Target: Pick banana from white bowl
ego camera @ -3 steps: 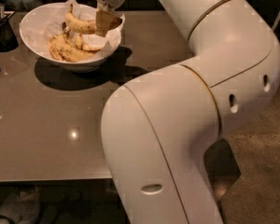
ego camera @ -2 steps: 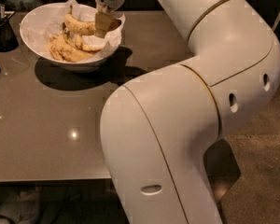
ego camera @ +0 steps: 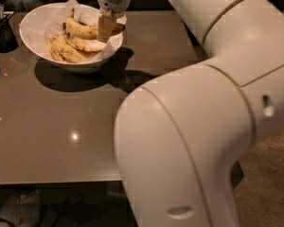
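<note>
We note claw (ego camera: 105, 28) over white bowl (ego camera: 33, 30) on surface (ego camera: 47, 117), banana (ego camera: 83, 30) crossing right behind it, paler bananas (ego camera: 66, 51) down-left of it, its grip we cannot tell

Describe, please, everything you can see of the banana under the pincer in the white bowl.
The banana is long, curved and yellow with brown speckles. It is raised above the other bananas in the paper-lined white bowl, toward the far right rim. The pincer comes down from above onto its right part, and a darker end shows just beyond the pincer.
</note>
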You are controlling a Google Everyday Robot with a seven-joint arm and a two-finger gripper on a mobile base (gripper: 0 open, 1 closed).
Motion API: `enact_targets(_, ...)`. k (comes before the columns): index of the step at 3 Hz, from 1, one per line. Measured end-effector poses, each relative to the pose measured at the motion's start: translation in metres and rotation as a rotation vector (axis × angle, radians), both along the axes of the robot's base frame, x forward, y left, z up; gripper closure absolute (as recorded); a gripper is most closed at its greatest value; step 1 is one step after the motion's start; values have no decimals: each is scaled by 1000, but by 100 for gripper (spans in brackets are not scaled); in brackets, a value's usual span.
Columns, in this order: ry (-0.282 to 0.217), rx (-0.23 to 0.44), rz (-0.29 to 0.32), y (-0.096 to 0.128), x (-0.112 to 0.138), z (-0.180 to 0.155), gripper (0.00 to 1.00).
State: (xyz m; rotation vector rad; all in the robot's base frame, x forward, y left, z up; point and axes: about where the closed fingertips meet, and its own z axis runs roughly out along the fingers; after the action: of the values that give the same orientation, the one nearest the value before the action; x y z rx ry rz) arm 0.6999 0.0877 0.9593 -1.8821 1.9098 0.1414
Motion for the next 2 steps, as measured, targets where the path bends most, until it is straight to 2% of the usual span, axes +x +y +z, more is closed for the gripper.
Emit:
enact_targets(1,-11,53,-27,-10,-33,11,100)
enact_targets(2,28,34,-17,-11,-47,-8,100)
